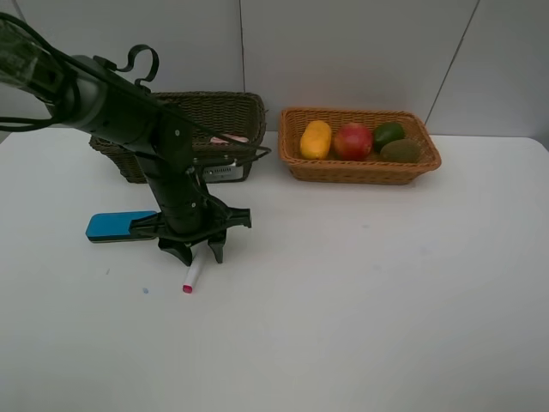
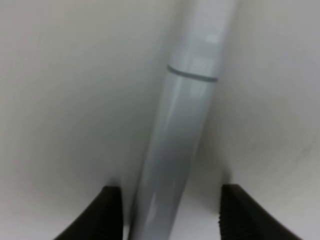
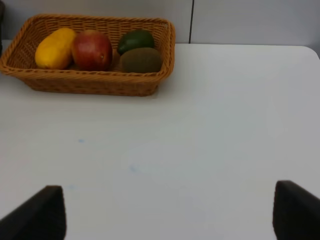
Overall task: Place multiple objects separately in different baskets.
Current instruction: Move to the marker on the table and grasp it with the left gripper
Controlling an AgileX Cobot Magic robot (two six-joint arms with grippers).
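The white pink-tipped marker (image 1: pixel 192 276) lies on the table. My left gripper (image 1: pixel 196 254) is open and set down over it, one finger on each side. In the left wrist view the marker (image 2: pixel 185 125) runs between the two dark fingertips (image 2: pixel 107 215), untouched. The blue eraser (image 1: pixel 116 225) lies just left of the arm. The light orange-tan basket (image 1: pixel 360 174) holds the mango (image 1: pixel 315 139), the red fruit (image 1: pixel 352 142), the lime (image 1: pixel 389 133) and the kiwi (image 1: pixel 401 151). My right gripper (image 3: pixel 170 212) is open and empty. The pump bottle is hidden.
The dark olive-brown basket (image 1: pixel 244 107) stands behind my left arm, with something pink (image 1: pixel 230 137) inside. In the right wrist view the light basket (image 3: pixel 90 82) sits far ahead across bare white table. A grey wall rises behind the table.
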